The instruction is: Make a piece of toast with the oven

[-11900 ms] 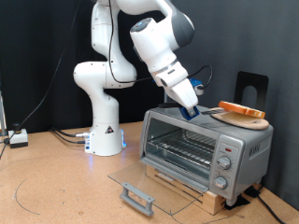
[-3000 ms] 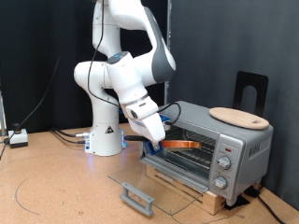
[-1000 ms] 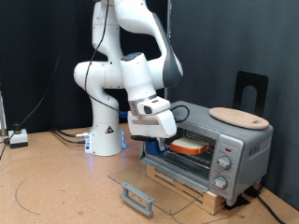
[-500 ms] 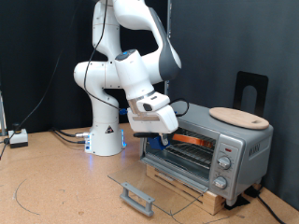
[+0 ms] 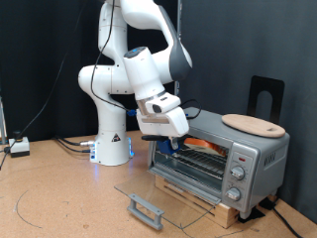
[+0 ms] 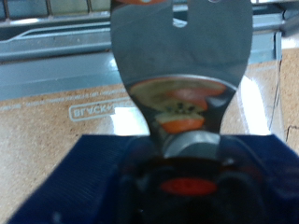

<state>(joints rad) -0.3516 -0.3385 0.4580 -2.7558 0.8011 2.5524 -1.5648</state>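
The silver oven (image 5: 250, 159) stands at the exterior view's right with its glass door (image 5: 183, 191) folded down flat. My gripper (image 5: 175, 140) is at the oven's open mouth, shut on a black-handled metal spatula (image 6: 182, 56) that points into the cavity. In the wrist view the shiny blade fills the middle, carries no bread and mirrors something orange; the oven's front (image 6: 56, 42) lies beyond it. A thin orange-tan strip inside the cavity is the piece of toast (image 5: 204, 143), seen edge-on. Whether it rests on the rack or on the blade tip is unclear.
A round wooden board (image 5: 254, 124) lies bare on the oven's roof, with a black stand (image 5: 265, 94) behind it. The door's grey handle (image 5: 146, 209) juts out low over the wooden table. The arm's white base (image 5: 112, 149) and a cable box (image 5: 20, 147) sit at the left.
The hand has risen a little at the oven mouth. The slice, seen flat and pale low in the cavity a second ago, now shows higher and edge-on.
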